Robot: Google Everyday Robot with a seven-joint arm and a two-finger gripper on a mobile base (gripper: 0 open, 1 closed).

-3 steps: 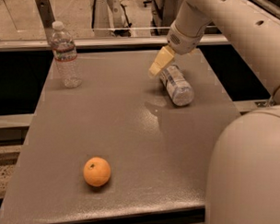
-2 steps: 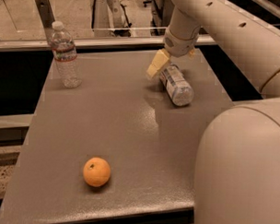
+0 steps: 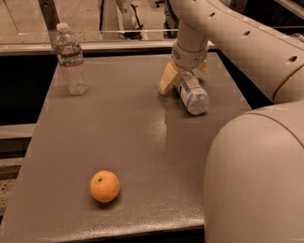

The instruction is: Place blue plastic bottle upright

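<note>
Item 1, arm (image 3: 235, 36): the largest thing in view. Against the frames of a second ago its upper links have swung across above the gripper, and the wrist has dropped a little closer to the table. Item 2, table (image 3: 116, 137): a grey top that lies directly under the gripper. Item 3, gripper (image 3: 183, 79): it now sits low over the table's far side with its pale fingers (image 3: 168, 78) spread, one on each side of the bottle's capped end. You can count it as closing, straddling but not yet clamped. Item 4, blue plastic bottle (image 3: 194, 95): it lies on its side between and just in front of the fingers, base toward the camera, and it has not shifted from its earlier spot. Item 5, clear ribbed bottle (image 3: 71, 60): it stands upright, well apart from the gripper at the table's far corner away from the arm. Item 6, orange (image 3: 105, 186): it is well apart from the gripper, near the front edge. Note for you: the approach looks complete, but the grasp and the tilt to upright are both still to do.
</note>
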